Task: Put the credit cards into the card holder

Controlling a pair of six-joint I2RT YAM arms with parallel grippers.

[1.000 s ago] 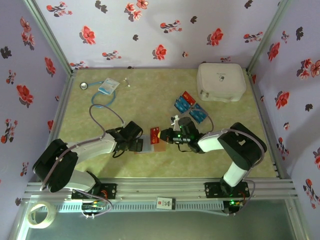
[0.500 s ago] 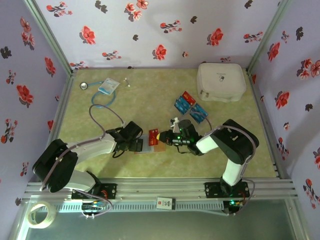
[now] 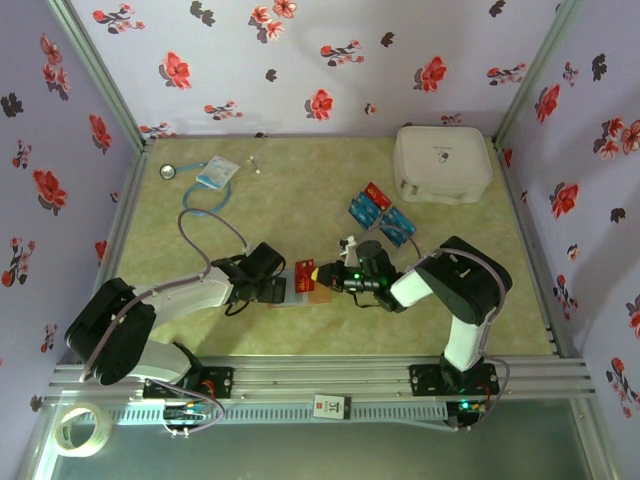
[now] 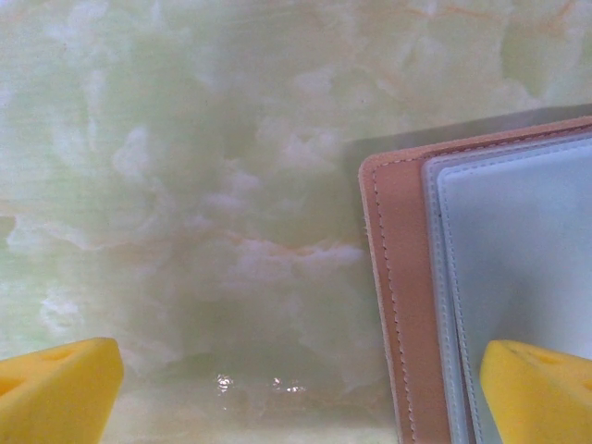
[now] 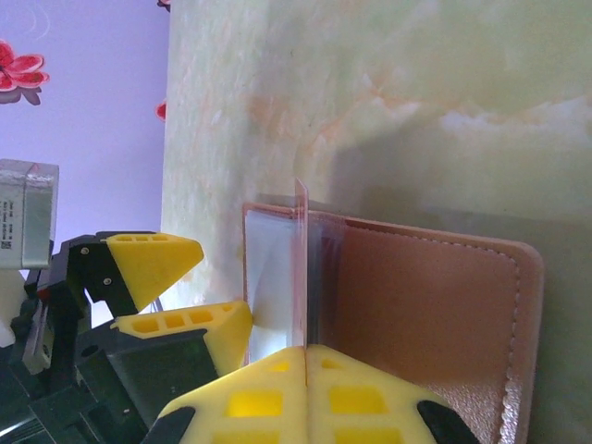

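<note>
My right hand (image 5: 303, 356) is clamped shut on a red card (image 5: 300, 268), held on edge against the clear pockets of the open card holder (image 5: 425, 305), which lies flat on the surface (image 4: 185, 139) between my arms. My left hand (image 4: 296, 398) is spread wide, one finger over the holder's clear sleeves, the other over bare surface. The other cards (image 3: 380, 215) lie clustered farther back, near the white case (image 3: 443, 165).
</note>
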